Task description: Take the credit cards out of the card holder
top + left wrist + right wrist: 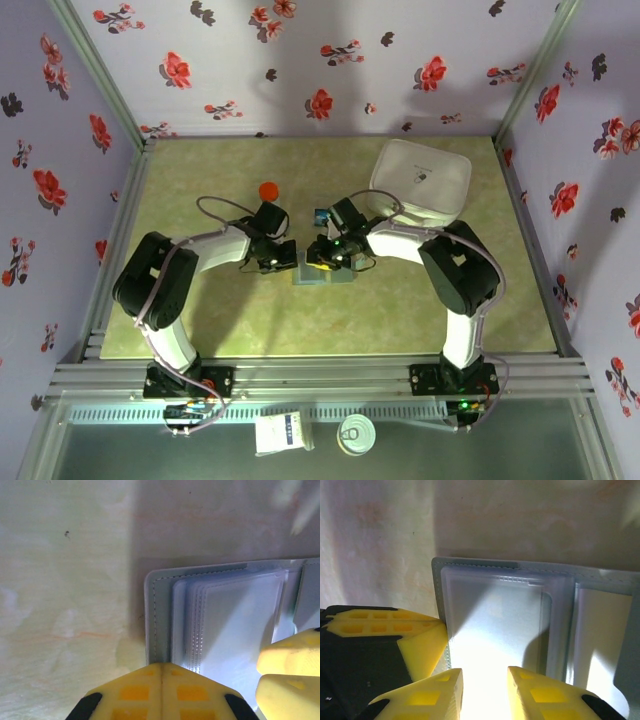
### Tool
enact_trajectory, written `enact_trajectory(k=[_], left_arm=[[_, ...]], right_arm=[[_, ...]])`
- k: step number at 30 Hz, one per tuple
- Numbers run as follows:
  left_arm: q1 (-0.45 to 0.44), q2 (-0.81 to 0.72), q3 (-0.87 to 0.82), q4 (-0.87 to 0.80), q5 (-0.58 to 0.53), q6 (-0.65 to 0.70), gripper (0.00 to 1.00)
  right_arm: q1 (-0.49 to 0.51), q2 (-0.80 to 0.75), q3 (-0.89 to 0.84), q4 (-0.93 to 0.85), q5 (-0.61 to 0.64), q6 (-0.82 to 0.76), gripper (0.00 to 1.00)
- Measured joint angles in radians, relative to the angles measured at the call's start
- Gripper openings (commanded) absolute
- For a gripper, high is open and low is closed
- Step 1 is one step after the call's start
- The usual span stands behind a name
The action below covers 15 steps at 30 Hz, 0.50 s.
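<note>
The right gripper (485, 682) has its fingers parted over the open card holder's (495, 605) clear sleeve; the left gripper (427, 637) touches its edge on the desk (380, 545).

Pale lilac walls printed with red and dark flowers (300, 60) enclose three sides of a mottled yellow-green tabletop (400, 310). Slanting grey metal corner posts (95, 68) frame the back wall. A ribbed silver aluminium rail (330, 378) runs along the near edge. Light is uneven, with bright patches and shadows.
</note>
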Motion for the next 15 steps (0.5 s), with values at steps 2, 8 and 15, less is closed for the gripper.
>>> enact_trajectory(k=[2,8,15], left_arm=[[0.0,0.0,0.0,0.0,0.0,0.0,0.0],[0.0,0.0,0.0,-0.005,0.0,0.004,0.0],[0.0,0.0,0.0,-0.015,-0.001,0.012,0.0]], right_arm=[[0.0,0.0,0.006,-0.02,0.015,-0.01,0.29],[0.0,0.0,0.01,-0.066,0.052,-0.036,0.29],[0.0,-0.005,0.012,-0.097,0.101,-0.055,0.29]])
